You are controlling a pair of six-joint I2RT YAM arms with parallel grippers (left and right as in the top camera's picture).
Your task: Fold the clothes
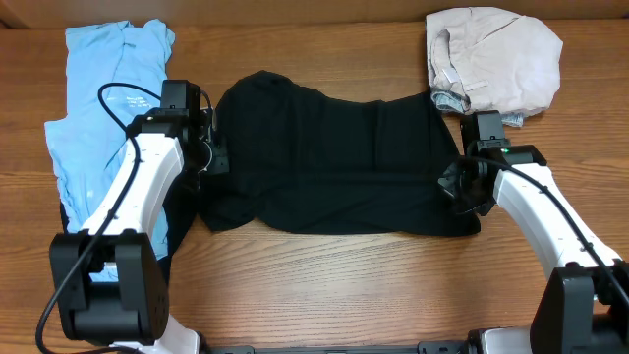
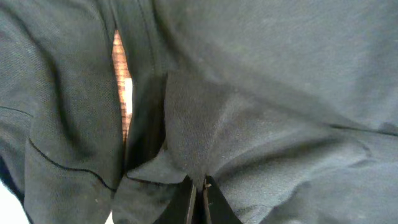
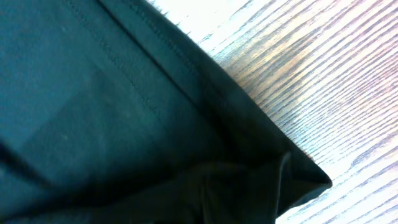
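Two tools: both were closed, one at each end of the black shirt (image 1: 334, 167).
Desk (image 1: 324, 285): bare wood lay nearest, in front of the shirt.
Left tool (image 2: 198, 198): its jaws were pinched together on a gathered fold at the shirt's left edge.
Right tool (image 1: 464, 187): it was closed on the shirt's right edge, its fingertips hidden by cloth.
Shirt: it lay rumpled across mid-desk, between the arms.
Light blue shirt (image 1: 98, 108): it lay at the far left.
Beige bundle (image 1: 496, 54): it sat at the far right, behind the right tool.
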